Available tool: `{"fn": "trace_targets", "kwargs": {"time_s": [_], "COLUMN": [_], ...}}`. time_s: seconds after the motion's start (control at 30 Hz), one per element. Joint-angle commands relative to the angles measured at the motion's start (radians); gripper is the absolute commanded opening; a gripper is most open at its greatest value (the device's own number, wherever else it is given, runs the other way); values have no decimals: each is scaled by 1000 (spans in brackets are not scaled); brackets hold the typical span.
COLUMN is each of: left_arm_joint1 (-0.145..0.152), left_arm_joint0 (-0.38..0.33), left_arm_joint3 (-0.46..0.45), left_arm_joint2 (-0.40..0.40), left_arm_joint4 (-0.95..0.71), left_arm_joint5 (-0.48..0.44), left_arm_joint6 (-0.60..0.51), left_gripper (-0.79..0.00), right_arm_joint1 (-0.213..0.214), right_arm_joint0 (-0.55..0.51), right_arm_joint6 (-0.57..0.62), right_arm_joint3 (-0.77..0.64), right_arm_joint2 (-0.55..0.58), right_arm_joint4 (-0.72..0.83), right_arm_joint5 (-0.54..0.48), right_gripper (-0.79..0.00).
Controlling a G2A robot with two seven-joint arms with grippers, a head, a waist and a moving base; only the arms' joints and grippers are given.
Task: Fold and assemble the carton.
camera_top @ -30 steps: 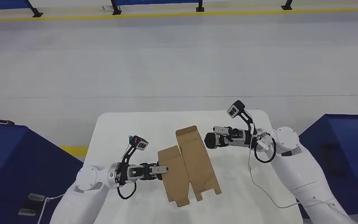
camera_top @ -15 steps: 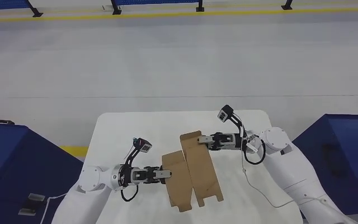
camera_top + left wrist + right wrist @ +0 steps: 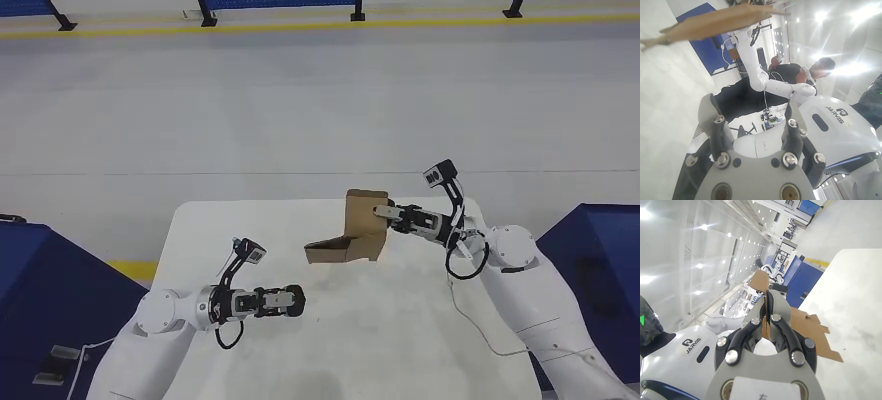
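Above the table point(image 3: 400, 340), right gripper point(image 3: 379, 211) clamps the carton point(image 3: 362, 228) (left gripper point(image 3: 296, 299) spread wide).

The flat brown cardboard carton point(image 3: 358, 225) hung over the far middle of the white rectangular table point(image 3: 400, 330), one panel standing upright and a flap reaching out from it to the left. The right hand point(image 3: 383, 212) sat at the carton's right edge, its fingers pinched on the cardboard with the panel between them. The left hand point(image 3: 296, 298) lay over the near left part of the table, well apart from the carton and to its near left, fingers apart with nothing between them. A blue box-shaped cabinet point(image 3: 40, 290) stood left of the table, and another blue cabinet point(image 3: 590, 240) stood right of it. Far behind the table, a yellow painted line point(image 3: 320, 22) ran left to right across the floor.
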Motion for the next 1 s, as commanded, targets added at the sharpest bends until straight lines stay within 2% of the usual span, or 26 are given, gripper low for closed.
{"fn": "trace_targets", "kwargs": {"time_s": [0.0, 0.1, 0.2, 0.27, 0.4, 0.47, 0.53, 0.67, 0.77, 0.97], "left_arm_joint1": [0, 5, 4, -2, -18, -29, -39, -48, -45, -26], "left_arm_joint0": [-1, 13, 60, 93, 127, 149, 157, 152, 146, 140], "left_arm_joint3": [0, -21, -66, -107, -173, -191, -191, -179, -180, -206], "left_arm_joint2": [-10, -86, -121, -100, -88, -59, -16, 55, 97, 127], "left_arm_joint4": [-11, 96, 316, 431, 795, 957, 1036, 1063, 978, 805], "left_arm_joint5": [1, -121, -261, -304, -401, -417, -416, -458, -481, -492], "left_arm_joint6": [27, 184, 370, 458, 692, 802, 862, 893, 830, 684], "left_gripper": [0, 0, 0, 0, 0, 0, 0, 0, 0, 0], "right_arm_joint1": [0, 4, 4, 5, 4, 3, 2, 1, -1, -4], "right_arm_joint0": [0, -10, -27, -36, -50, -51, -53, -55, -57, -58], "right_arm_joint6": [-5, -67, -72, -71, -75, -77, -80, -91, -100, -108], "right_arm_joint3": [-1, -37, -65, -78, -87, -86, -86, -88, -89, -93], "right_arm_joint2": [3, 13, 13, 12, 5, 2, -2, -4, -6, -15], "right_arm_joint4": [-4, -118, -126, -136, -155, -161, -166, -188, -198, -212], "right_arm_joint5": [0, -21, -9, -4, -2, -1, -1, 2, 3, 11], "right_gripper": [-785, -785, -785, -785, -785, -785, -785, -785, -785, -785]}}
